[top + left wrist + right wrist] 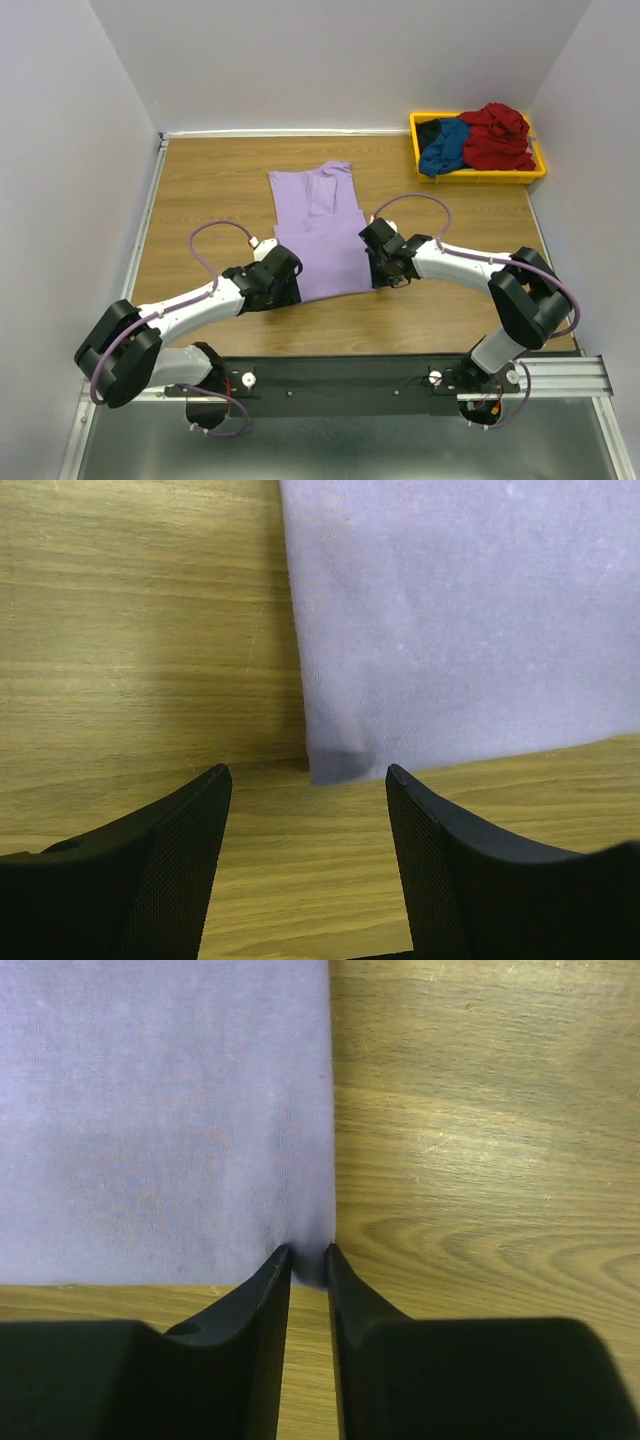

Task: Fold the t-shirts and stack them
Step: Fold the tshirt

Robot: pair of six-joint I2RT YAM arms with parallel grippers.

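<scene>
The purple shirt point(318, 235) lies flat on the surface point(215, 190), narrowed into a long strip with its hem edge nearest the arms. The right jaws stand almost together with only a slit between them, and the hem's right corner is nipped in that slit. The rest of the cloth spreads ahead of them and to their left. The left jaws gape wide and hold nothing. The hem's left corner lies just ahead of them, in line with the gap but not yet between the tips, with bare wood beneath. Each arm sits at its own corner, probably so the hem can rise evenly and be carried over the strip toward the collar for the next fold. Lifting one corner alone would likely drag the cloth askew. The left jaws look to need a short advance before closing. Far ahead and to the right of the right jaws, a red shirt point(497, 135), a blue shirt point(445, 148) and a black shirt point(428, 130) lie heaped in the bin point(490, 177), likely awaiting their turn.
</scene>
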